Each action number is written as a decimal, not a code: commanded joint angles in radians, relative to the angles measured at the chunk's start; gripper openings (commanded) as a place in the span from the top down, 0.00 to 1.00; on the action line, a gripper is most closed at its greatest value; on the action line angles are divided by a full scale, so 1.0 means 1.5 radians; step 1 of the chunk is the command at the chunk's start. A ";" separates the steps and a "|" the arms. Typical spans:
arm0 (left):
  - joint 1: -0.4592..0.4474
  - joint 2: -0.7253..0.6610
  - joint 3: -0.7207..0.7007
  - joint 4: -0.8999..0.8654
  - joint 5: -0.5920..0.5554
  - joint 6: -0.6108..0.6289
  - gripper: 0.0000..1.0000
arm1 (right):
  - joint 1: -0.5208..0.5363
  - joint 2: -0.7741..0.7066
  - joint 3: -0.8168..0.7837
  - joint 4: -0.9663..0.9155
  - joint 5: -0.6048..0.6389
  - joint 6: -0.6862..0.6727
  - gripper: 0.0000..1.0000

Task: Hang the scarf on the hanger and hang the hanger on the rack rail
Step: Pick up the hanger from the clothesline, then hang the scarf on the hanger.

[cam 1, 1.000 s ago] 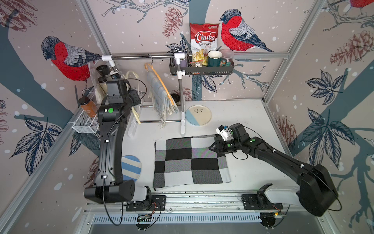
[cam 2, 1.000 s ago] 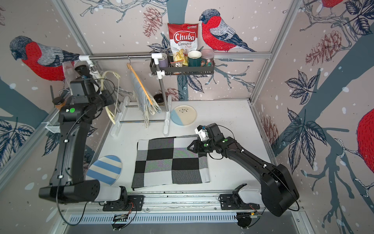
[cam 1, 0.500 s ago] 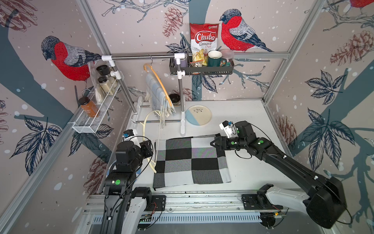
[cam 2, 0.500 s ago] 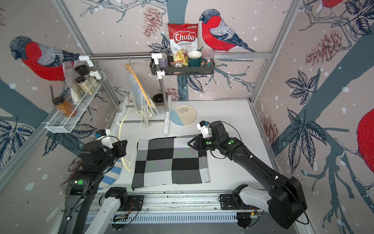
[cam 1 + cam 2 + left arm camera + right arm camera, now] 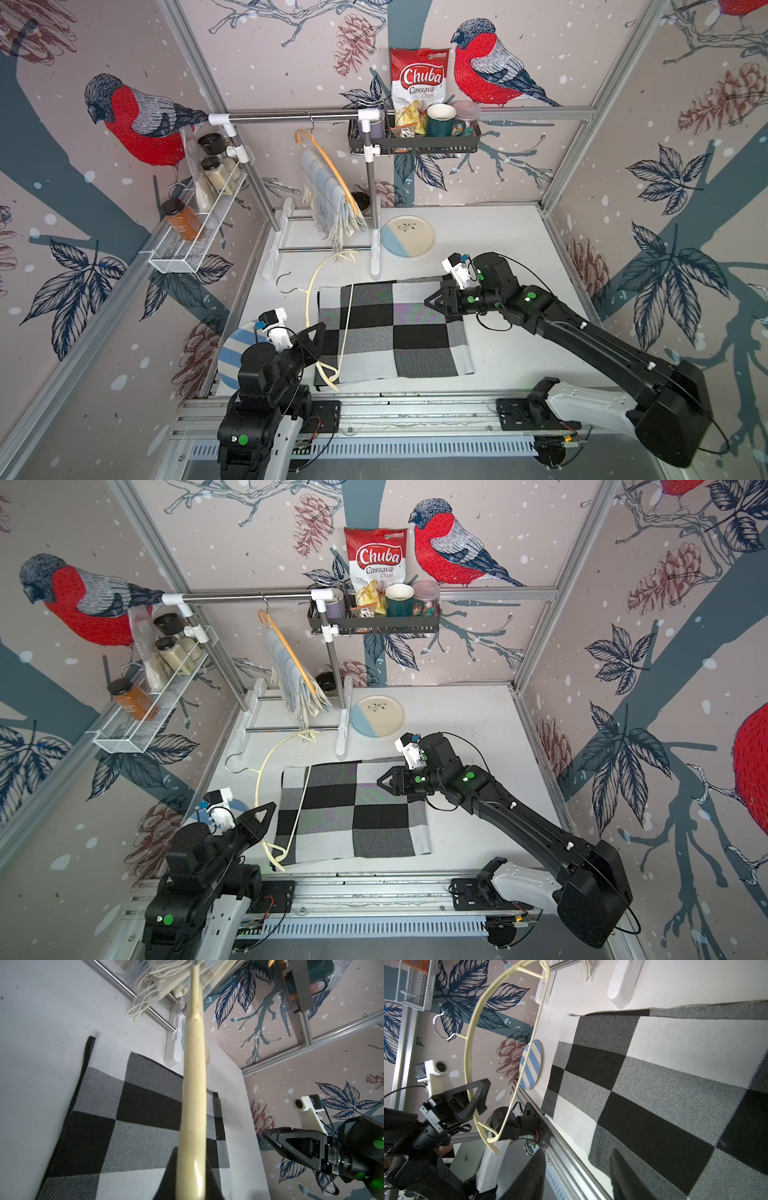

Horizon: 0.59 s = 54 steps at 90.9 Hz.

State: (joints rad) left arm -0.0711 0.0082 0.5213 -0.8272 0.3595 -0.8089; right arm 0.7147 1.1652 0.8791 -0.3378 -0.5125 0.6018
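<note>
The scarf (image 5: pixel 395 328) (image 5: pixel 353 808) is a black, grey and white checked cloth lying flat on the white table. A cream hanger (image 5: pixel 309 307) (image 5: pixel 266 762) with a metal hook stands tilted over the scarf's left edge. My left gripper (image 5: pixel 313 338) (image 5: pixel 259 816) is shut on its curved arm at the front left. In the left wrist view the hanger (image 5: pixel 193 1105) runs straight out of that gripper (image 5: pixel 191 1184), over the scarf (image 5: pixel 124 1126). My right gripper (image 5: pixel 430 299) (image 5: pixel 382 781) (image 5: pixel 577 1176) hovers open over the scarf's far right corner. Nothing is between its fingers.
At the back, a rail (image 5: pixel 291 118) carries an orange hanger (image 5: pixel 332 166) with a pale fringed scarf. A black basket (image 5: pixel 415 143) holds a chips bag and a mug. A plate (image 5: pixel 407 237) lies behind the checked scarf, a striped plate (image 5: pixel 230 357) by my left arm, a wire shelf (image 5: pixel 195 237) on the left wall.
My left arm came down from the rail to the front left, bringing the cream hanger down over the scarf's left edge. The right gripper has barely moved.
</note>
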 commanded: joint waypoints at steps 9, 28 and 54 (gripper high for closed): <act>-0.001 0.030 -0.039 0.054 0.114 -0.056 1.00 | -0.001 0.013 0.018 -0.040 0.085 0.008 0.49; -0.003 0.094 -0.032 0.112 0.111 -0.046 1.00 | -0.145 0.036 -0.085 -0.063 0.189 0.057 0.47; -0.200 0.186 -0.092 0.295 -0.055 -0.076 1.00 | -0.218 0.090 -0.138 0.020 0.086 0.029 0.48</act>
State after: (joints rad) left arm -0.2356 0.2325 0.3943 -0.5938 0.4294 -0.9161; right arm 0.3920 1.2873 0.6689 -0.3668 -0.3325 0.6598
